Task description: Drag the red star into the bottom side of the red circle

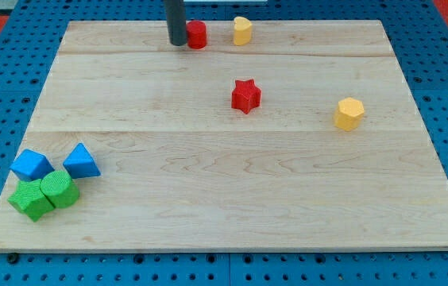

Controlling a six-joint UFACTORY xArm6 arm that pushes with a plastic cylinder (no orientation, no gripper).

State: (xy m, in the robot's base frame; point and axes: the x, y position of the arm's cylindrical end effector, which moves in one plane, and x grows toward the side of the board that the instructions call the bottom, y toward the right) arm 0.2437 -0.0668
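Note:
The red star (245, 95) lies on the wooden board (224, 183), right of centre in the upper half. The red circle (197, 34) stands near the board's top edge, up and to the left of the star, well apart from it. My tip (178, 43) is at the view's top, touching or almost touching the left side of the red circle. The rod rises out of the frame. The tip is far from the red star, up and to its left.
A yellow heart-like block (242, 30) sits just right of the red circle. A yellow hexagon (349, 113) lies at the right. At bottom left cluster a blue block (31, 164), a blue triangle (81, 161) and two green blocks (59, 189) (30, 201).

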